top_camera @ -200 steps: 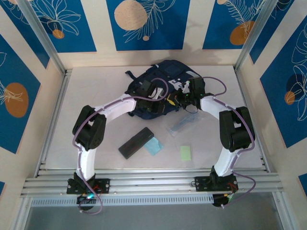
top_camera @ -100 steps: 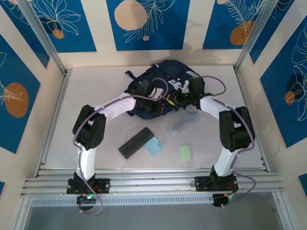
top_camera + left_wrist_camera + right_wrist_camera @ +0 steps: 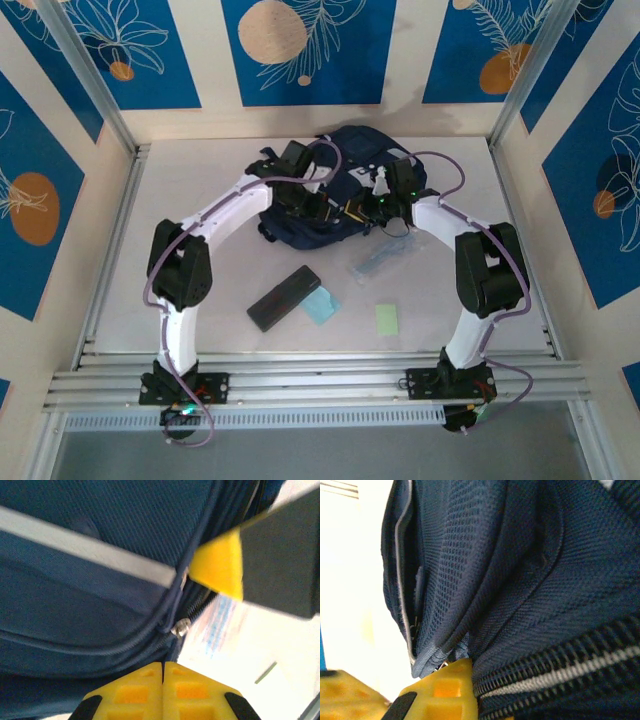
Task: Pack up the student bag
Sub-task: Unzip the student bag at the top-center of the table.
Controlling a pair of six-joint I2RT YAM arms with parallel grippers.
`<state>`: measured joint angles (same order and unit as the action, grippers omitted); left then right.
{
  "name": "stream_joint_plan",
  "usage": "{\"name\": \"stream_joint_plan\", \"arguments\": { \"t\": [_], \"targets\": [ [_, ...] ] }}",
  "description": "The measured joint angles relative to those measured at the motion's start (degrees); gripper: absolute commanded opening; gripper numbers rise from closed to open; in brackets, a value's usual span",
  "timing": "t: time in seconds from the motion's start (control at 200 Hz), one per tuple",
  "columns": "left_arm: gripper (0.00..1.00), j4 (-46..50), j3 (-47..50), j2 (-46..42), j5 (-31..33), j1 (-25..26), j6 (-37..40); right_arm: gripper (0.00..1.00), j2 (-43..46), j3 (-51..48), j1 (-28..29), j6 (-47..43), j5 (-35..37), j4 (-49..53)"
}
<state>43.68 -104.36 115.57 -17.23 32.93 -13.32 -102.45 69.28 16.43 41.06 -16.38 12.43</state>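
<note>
1. Student bag [image 3: 345,160] lying at the far middle of the table [image 3: 230,340], with both arms reaching in over its near side.
2. Left gripper [image 3: 162,680] pressed fully closed, yellow pads meeting with no gap, just below a small metal zip pull [image 3: 181,626]. Thin dark cord running down toward the line where the pads meet; cannot tell whether it is pinched there.
3. Right gripper [image 3: 395,692] parted: one yellow finger at the far left of its wrist view, the other against the navy fabric. Bright gap between them, a fold of the bag's edge hanging just above the nearer finger, nothing seen clamped.
4. From the left wrist view, one yellow fingertip of the right gripper touching the bag beside the zip line, near the pull.
5. Lying on the table apart from the bag: black case [image 3: 283,298], pale blue card [image 3: 322,306] just beside it, green note [image 3: 387,318] further right, clear sleeve [image 3: 378,258] nearest the bag.
6. Judged early in the task: opening a zipped compartment looks to be the step in hand. Mouth not seen spread wide, nothing seen inside.
7. Left to do, by this reading: open the compartment, carry each loose item in, close the zip.
</note>
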Motion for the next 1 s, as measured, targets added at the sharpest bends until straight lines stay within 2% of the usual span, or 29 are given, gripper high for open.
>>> {"name": "stream_joint_plan", "arguments": {
  "t": [0.155,0.32,0.445,0.525,0.645,1.0],
  "targets": [
    [0.0,1.8,-1.1,0.4,1.4,-1.7,0.5,0.0,0.0,0.1,0.0,-1.4,1.0,2.0],
    [0.0,0.2,1.7,1.6,-1.2,-1.8,0.4,0.0,0.0,0.2,0.0,-1.6,1.0,2.3],
    [0.26,-6.1,8.5,1.4,-5.2,-1.1,-1.4,0.0,0.0,0.2,0.0,-1.4,0.6,2.1],
    [0.34,-11.6,13.6,0.9,-7.1,-0.7,-3.8,0.0,0.0,0.2,0.0,-1.0,0.2,1.9],
    [0.35,-18.1,17.9,-0.4,-8.8,-0.7,-6.4,0.0,0.0,0.2,-0.1,-0.3,-0.1,1.8],
    [0.38,-27.0,21.2,-0.7,-11.9,-0.7,-10.7,0.0,0.0,0.2,-0.6,1.0,-0.7,1.1]
  ]
}}
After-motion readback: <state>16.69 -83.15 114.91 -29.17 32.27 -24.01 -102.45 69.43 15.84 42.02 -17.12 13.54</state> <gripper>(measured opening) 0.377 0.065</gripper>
